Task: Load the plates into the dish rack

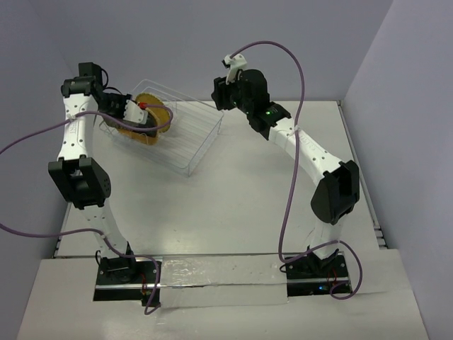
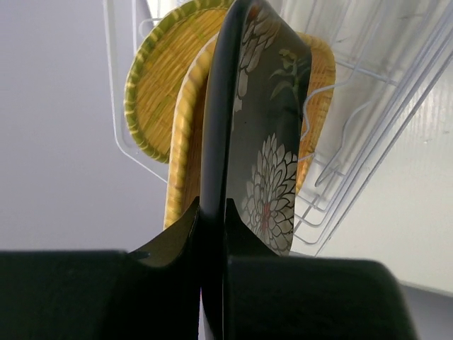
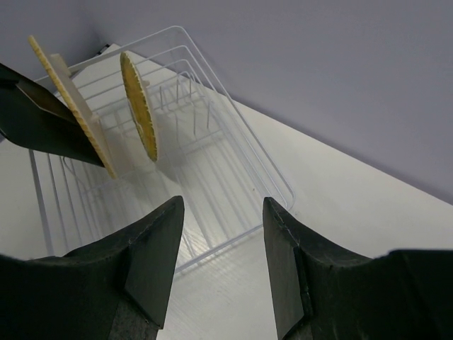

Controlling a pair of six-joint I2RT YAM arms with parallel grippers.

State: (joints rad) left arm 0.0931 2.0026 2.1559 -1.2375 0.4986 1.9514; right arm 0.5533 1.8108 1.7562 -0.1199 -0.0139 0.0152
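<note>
A white table (image 1: 241,205) stands between 3 pale lilac walls (image 1: 177,35). A shiny strip of tape (image 1: 219,273) runs across it near the front edge, slightly wrinkled.

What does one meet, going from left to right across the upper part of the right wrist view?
black plate → orange plate → yellow plate → right-hand rim of the dish rack → bare table
</note>
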